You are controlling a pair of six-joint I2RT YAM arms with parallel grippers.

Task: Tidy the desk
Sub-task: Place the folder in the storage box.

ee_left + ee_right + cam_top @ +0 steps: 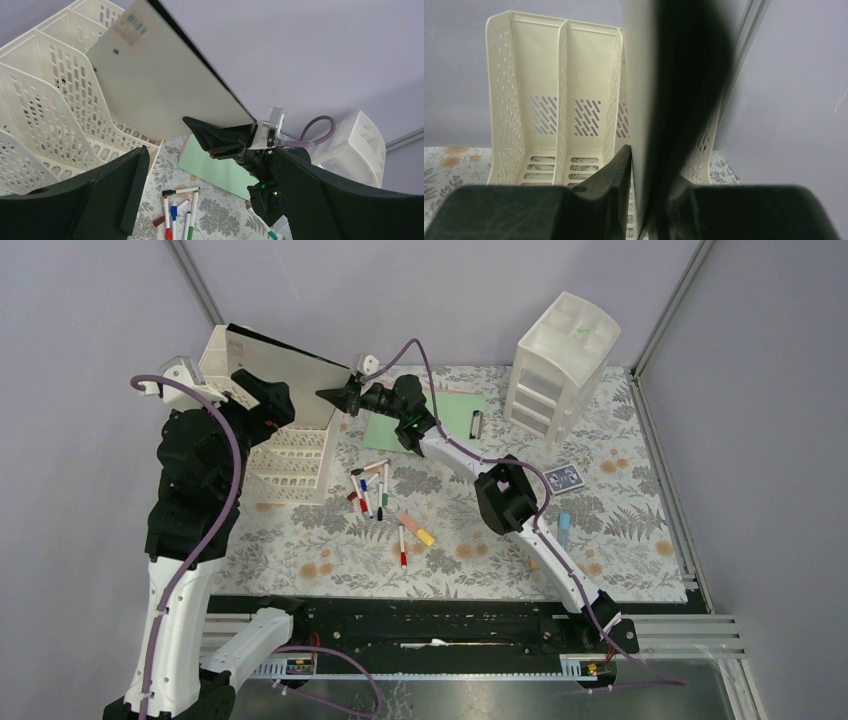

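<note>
Across desk [300, 540]: leaf-printed cloth [620, 530] | markers [378, 495] scattered | lilac-grey walls [450, 290] around

Plain lilac-grey walls [430, 290] meet at slanted metal corner posts [195, 282].

Board [305, 385] blocks rack [295, 455]; markers [375, 495] litter desk [300, 540] centre.

Robot test cell, staged as an office. Plain grey walls [420, 290]; metal rails [690, 635] at frame bottom. Cloth-covered table [300, 545] carries file rack [290, 465], markers [375, 495].
</note>
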